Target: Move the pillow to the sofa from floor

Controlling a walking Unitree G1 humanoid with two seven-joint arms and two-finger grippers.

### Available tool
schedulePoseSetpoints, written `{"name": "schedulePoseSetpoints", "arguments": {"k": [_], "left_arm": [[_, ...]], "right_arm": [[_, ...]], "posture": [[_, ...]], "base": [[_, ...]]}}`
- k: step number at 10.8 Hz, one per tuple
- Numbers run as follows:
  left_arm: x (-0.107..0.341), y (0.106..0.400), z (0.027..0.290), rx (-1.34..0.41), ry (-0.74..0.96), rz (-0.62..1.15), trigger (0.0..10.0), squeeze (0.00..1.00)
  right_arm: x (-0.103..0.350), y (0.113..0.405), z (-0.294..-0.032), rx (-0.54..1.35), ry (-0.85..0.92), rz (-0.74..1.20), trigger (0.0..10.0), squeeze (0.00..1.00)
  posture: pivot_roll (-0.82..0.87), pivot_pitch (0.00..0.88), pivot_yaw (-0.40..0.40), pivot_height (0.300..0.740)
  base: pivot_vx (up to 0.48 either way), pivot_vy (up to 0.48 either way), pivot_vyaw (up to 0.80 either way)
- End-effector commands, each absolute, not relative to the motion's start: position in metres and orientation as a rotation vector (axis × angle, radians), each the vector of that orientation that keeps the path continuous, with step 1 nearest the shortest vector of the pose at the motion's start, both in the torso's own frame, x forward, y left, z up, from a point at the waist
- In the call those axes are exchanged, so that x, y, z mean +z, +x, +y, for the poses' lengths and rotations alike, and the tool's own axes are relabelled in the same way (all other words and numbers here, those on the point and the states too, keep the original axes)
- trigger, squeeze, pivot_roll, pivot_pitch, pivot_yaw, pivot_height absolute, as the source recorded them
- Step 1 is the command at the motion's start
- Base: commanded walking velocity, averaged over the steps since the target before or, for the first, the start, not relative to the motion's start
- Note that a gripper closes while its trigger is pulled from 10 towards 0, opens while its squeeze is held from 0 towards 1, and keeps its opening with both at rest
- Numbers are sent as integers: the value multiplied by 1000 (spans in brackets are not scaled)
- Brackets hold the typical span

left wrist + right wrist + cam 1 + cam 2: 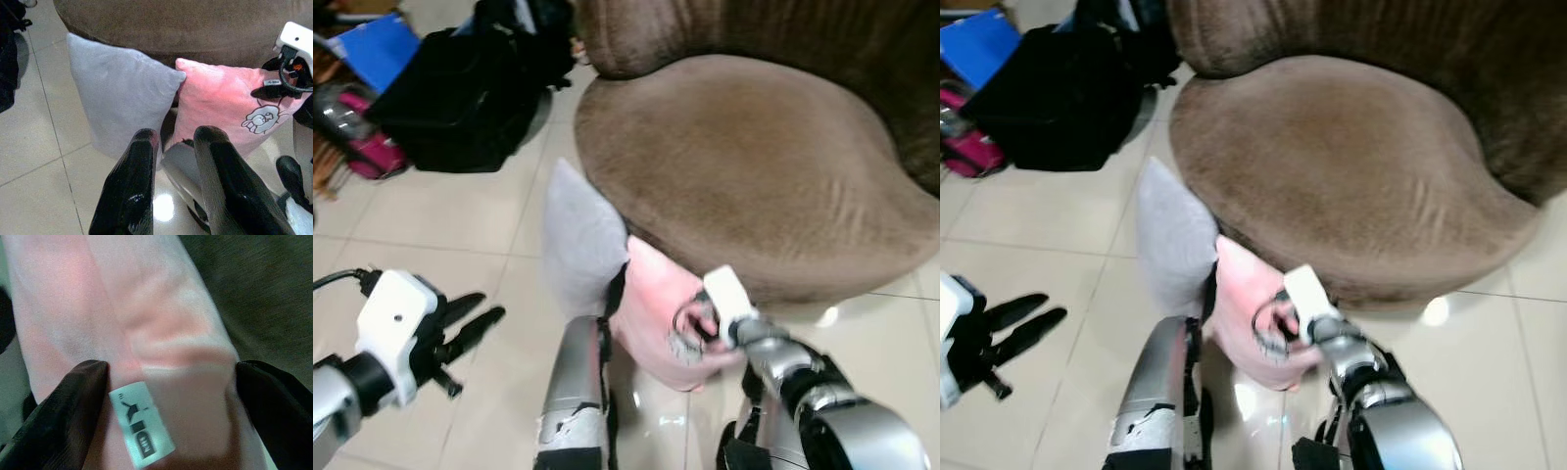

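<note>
A pink pillow with a small cartoon print stands on the tiled floor and leans against the front of the round brown sofa. A grey pillow leans beside it, to its left. My right gripper is at the pink pillow's upper edge. In the right wrist view its two black fingers press on either side of the pink fabric, next to the white label. My left gripper hangs open over bare tiles to the left, apart from both pillows.
Black bags lie on the floor at the back left, with a blue item and a pink one beside them. My silver leg stands just before the pillows. Bare tiles stretch to the left.
</note>
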State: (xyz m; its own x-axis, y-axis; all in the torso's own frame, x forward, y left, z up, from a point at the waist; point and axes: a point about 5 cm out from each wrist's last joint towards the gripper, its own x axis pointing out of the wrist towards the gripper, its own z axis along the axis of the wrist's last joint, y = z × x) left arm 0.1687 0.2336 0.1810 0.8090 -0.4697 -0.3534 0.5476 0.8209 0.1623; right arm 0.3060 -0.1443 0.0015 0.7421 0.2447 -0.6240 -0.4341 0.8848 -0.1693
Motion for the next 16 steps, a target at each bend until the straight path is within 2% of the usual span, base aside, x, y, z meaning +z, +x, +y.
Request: {"name": "schedulePoseSetpoints", "arguments": {"k": [1,5,7,10,16], "left_arm": [[184,164,236,-562,273,325,10000,0],[185,162,231,-590,273,343,10000,0],[180,155,226,-653,249,392,10000,0],[172,143,226,-715,234,474,10000,0],[167,140,232,-682,226,475,10000,0]], "right_arm": [[-13,292,-139,432,-338,702,10000,0],[-31,271,-132,512,-419,772,10000,0],[-37,263,-129,553,-429,790,0,0],[-38,261,-127,555,-417,796,0,0],[-32,268,-124,536,-400,767,0,0]], "posture": [[571,288,141,553],[560,282,149,553],[555,279,150,553],[553,277,148,553],[547,269,134,553]], "base": [[0,0,0],[0,0,0],[0,0,0],[0,0,0],[0,0,0]]}}
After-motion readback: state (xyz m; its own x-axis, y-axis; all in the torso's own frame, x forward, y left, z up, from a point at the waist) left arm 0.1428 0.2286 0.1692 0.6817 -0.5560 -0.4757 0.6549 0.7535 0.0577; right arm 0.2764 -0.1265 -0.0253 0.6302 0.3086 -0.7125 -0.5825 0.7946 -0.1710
